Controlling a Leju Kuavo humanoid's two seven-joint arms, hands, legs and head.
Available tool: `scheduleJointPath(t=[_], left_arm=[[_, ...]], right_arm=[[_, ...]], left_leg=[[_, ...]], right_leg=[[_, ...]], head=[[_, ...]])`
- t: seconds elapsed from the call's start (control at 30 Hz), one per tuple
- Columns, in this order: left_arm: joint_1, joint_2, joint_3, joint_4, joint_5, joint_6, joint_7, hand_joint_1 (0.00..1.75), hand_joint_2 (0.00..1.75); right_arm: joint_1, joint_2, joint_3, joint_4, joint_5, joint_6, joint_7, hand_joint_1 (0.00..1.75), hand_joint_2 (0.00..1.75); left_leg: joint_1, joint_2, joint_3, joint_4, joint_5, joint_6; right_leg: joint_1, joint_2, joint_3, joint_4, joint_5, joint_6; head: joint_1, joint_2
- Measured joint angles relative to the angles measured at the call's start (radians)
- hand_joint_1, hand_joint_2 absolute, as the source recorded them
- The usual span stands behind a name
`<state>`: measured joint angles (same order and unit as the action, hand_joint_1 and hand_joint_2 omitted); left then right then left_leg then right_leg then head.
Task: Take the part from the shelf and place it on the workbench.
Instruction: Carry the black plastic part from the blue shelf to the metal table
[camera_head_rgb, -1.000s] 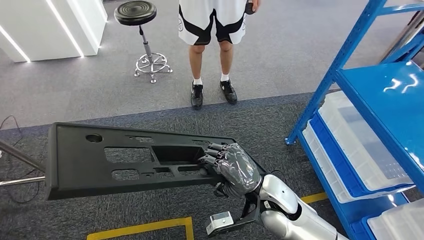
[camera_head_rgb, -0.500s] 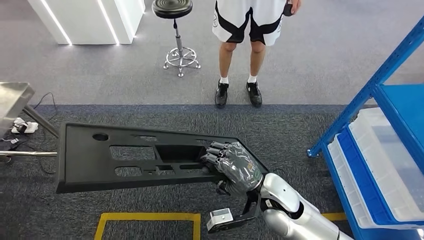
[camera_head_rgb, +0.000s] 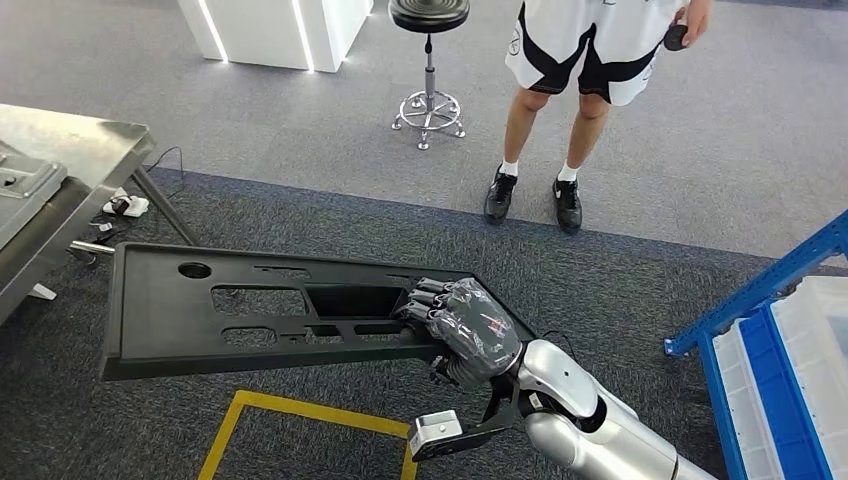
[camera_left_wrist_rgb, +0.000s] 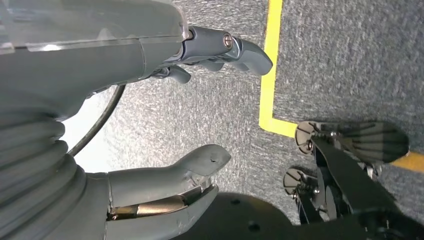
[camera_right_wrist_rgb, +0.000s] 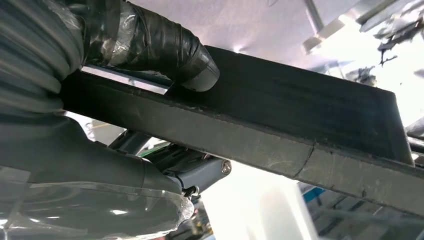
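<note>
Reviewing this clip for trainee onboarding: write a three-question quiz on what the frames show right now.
1. True or false: the right hand grips the black panel.
2. Which lies at the far left of the head view? A) blue shelf B) metal workbench C) stool
3. Fill in: the left hand holds ____.

Key: 1 true. 2 B; the blue shelf is at the right, the stool up top. 3 nothing; its fingers are apart over the carpet.
</note>
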<state>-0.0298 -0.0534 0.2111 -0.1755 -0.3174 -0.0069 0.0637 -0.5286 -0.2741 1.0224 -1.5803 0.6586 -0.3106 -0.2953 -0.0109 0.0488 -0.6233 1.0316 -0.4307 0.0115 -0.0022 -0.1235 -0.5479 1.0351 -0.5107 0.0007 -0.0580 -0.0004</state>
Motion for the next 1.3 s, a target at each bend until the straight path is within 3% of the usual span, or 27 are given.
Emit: scheduleJointPath(t=[0.03,0.1,0.17,0.23,0.27,0.33,0.4,0.47,0.53,0.57,0.6,0.67,0.73,0.77,0.83,0.9,0.97,1.03,1.1,1.17,1.23,1.27,1.3], left_arm=[[0.001,0.000,0.001,0.000,0.001,0.000,0.000,0.00,1.75],[0.002,0.001,0.001,0.000,-0.002,0.001,-0.001,0.00,1.75],[-0.001,0.001,0.001,0.000,-0.008,0.003,-0.002,0.00,1.75],[-0.005,0.001,0.001,0.000,-0.011,0.005,-0.002,0.00,1.75],[-0.005,0.001,0.001,0.000,-0.012,0.006,-0.002,0.00,1.75],[-0.005,0.001,0.001,0.000,-0.014,0.006,-0.002,0.00,1.75],[-0.005,0.001,0.001,0.000,-0.014,0.006,-0.002,0.00,1.75],[-0.004,0.001,0.001,0.000,-0.014,0.006,-0.001,0.00,1.75],[0.001,0.001,0.001,0.000,-0.014,0.006,-0.002,0.00,1.75],[0.003,0.000,0.001,0.000,-0.014,0.006,-0.002,0.00,1.75],[0.003,0.000,0.001,0.000,-0.014,0.006,-0.002,0.00,1.75],[0.000,-0.002,0.001,0.000,-0.014,0.006,-0.002,0.00,1.75],[-0.003,-0.002,0.000,0.000,-0.015,0.007,-0.005,0.00,1.75],[-0.003,-0.002,0.000,0.000,-0.015,0.008,-0.007,0.00,1.75],[0.000,-0.002,0.000,0.000,-0.015,0.012,-0.010,0.00,1.75],[0.001,-0.002,0.000,0.000,-0.013,0.013,-0.005,0.00,1.75],[-0.001,-0.001,0.000,0.000,-0.012,0.013,0.005,0.00,1.75],[0.000,0.000,0.001,0.000,-0.010,0.012,0.013,0.00,1.75],[0.003,0.001,0.001,0.000,-0.010,0.012,0.021,0.00,1.75],[-0.001,0.001,0.001,0.000,-0.013,0.014,0.032,0.00,1.75],[-0.006,0.001,0.001,0.000,-0.017,0.018,0.041,0.00,1.75],[-0.007,0.001,0.001,0.000,-0.018,0.019,0.044,0.00,1.75],[-0.008,0.001,0.001,0.000,-0.019,0.020,0.046,0.00,1.75]], right_arm=[[-0.004,0.002,0.000,0.000,0.000,0.003,0.002,1.75,1.75],[-0.012,0.002,0.000,-0.001,0.000,0.004,0.002,1.75,1.75],[-0.011,-0.005,0.000,-0.001,0.000,0.002,0.001,1.75,1.75],[-0.004,-0.016,0.000,-0.001,-0.001,0.002,0.000,1.75,1.75],[-0.002,-0.021,0.000,-0.001,-0.001,0.002,0.000,1.75,1.75],[-0.001,-0.027,0.000,-0.002,-0.001,0.002,0.000,1.75,1.75],[-0.001,-0.031,0.000,-0.004,-0.001,0.002,0.000,1.75,1.75],[0.001,-0.035,0.000,-0.007,-0.001,0.002,-0.001,1.75,1.75],[-0.001,-0.036,0.000,-0.009,-0.002,0.002,0.000,1.75,1.75],[-0.003,-0.037,0.000,-0.010,-0.002,0.002,0.000,1.75,1.75],[-0.004,-0.037,0.000,-0.012,-0.002,0.002,0.000,1.75,1.75],[-0.005,-0.038,0.000,-0.014,-0.002,0.002,0.000,1.75,1.75],[-0.002,-0.040,0.000,-0.015,-0.002,0.002,0.000,1.75,1.75],[0.001,-0.041,0.000,-0.015,-0.002,0.002,0.000,1.75,1.75],[0.005,-0.048,0.000,-0.017,-0.001,0.002,0.000,1.75,1.75],[0.008,-0.061,0.000,-0.021,-0.002,0.003,0.000,1.75,1.75],[0.011,-0.076,-0.001,-0.028,-0.005,0.005,0.000,1.75,1.75],[0.015,-0.086,-0.003,-0.037,-0.008,0.007,0.000,1.75,1.75],[0.019,-0.096,-0.010,-0.045,-0.012,0.008,0.000,1.75,1.75],[0.024,-0.113,-0.018,-0.052,-0.022,0.011,-0.002,1.75,1.75],[0.033,-0.135,-0.024,-0.056,-0.035,0.017,-0.006,1.75,1.75],[0.038,-0.147,-0.027,-0.056,-0.039,0.020,-0.008,1.75,1.75],[0.042,-0.156,-0.031,-0.056,-0.043,0.023,-0.009,1.75,1.75]], left_leg=[[0.001,-0.012,0.003,-0.006,0.002,0.005],[0.006,-0.033,0.012,-0.018,0.007,0.018],[0.009,-0.055,0.017,-0.022,0.008,0.028],[0.009,-0.083,0.017,-0.019,0.007,0.032],[0.010,-0.100,0.018,-0.016,0.005,0.032],[0.012,-0.131,0.019,-0.006,-0.001,0.027],[0.014,-0.157,0.012,0.007,-0.009,0.017],[0.017,-0.180,-0.001,0.015,-0.010,0.005],[0.023,-0.201,-0.008,0.013,-0.007,-0.007],[0.023,-0.189,-0.011,0.018,-0.011,-0.012],[0.021,-0.162,-0.021,0.039,-0.024,-0.017],[0.021,-0.090,-0.069,0.139,-0.075,-0.026],[0.025,-0.062,-0.125,0.247,-0.115,-0.034],[0.027,-0.058,-0.135,0.264,-0.113,-0.036],[0.028,-0.047,-0.098,0.192,-0.063,-0.035],[0.023,-0.010,-0.031,0.064,-0.013,-0.027],[0.013,0.010,-0.003,0.007,-0.001,-0.014],[0.009,-0.009,-0.001,0.003,-0.001,0.000],[0.011,-0.028,0.009,-0.010,0.003,0.014],[0.015,-0.048,0.016,-0.019,0.006,0.026],[0.014,-0.074,0.017,-0.017,0.004,0.032],[0.013,-0.090,0.017,-0.015,0.003,0.033],[0.013,-0.107,0.018,-0.013,0.002,0.033]], right_leg=[[-0.002,0.001,0.003,0.002,-0.004,0.005],[-0.005,0.044,-0.011,0.043,-0.033,0.012],[-0.008,0.099,-0.068,0.154,-0.086,0.013],[-0.010,0.116,-0.130,0.257,-0.114,0.015],[-0.011,0.118,-0.143,0.267,-0.101,0.016],[-0.015,0.132,-0.117,0.180,-0.026,0.016],[-0.023,0.187,-0.076,0.071,0.029,0.017],[-0.024,0.221,-0.066,0.034,0.033,0.017],[-0.021,0.197,-0.061,0.025,0.036,0.009],[-0.021,0.183,-0.055,0.018,0.037,0.003],[-0.022,0.168,-0.048,0.010,0.039,-0.004],[-0.018,0.136,-0.037,0.001,0.039,-0.014],[-0.013,0.102,-0.032,0.000,0.034,-0.018],[-0.012,0.087,-0.030,0.000,0.031,-0.018],[-0.011,0.059,-0.023,0.001,0.025,-0.015],[-0.008,0.036,-0.016,0.001,0.017,-0.008],[-0.005,0.020,-0.010,0.001,0.011,0.002],[-0.004,0.004,-0.005,-0.003,0.007,0.013],[-0.008,0.027,-0.006,0.017,-0.011,0.021],[-0.013,0.084,-0.046,0.110,-0.061,0.024],[-0.013,0.112,-0.114,0.235,-0.111,0.024],[-0.013,0.115,-0.136,0.267,-0.112,0.024],[-0.014,0.117,-0.141,0.263,-0.093,0.024]], head=[[0.000,0.000],[0.000,0.000],[0.001,0.000],[0.001,0.000],[0.001,0.000],[0.001,0.000],[0.000,0.000],[0.000,0.000],[0.000,0.000],[0.000,0.000],[0.000,0.000],[-0.002,0.000],[-0.002,0.000],[-0.002,0.000],[-0.002,0.000],[-0.002,0.000],[-0.002,0.000],[-0.001,0.000],[-0.001,0.000],[-0.001,0.000],[0.000,0.000],[0.000,0.000],[0.000,0.000]])
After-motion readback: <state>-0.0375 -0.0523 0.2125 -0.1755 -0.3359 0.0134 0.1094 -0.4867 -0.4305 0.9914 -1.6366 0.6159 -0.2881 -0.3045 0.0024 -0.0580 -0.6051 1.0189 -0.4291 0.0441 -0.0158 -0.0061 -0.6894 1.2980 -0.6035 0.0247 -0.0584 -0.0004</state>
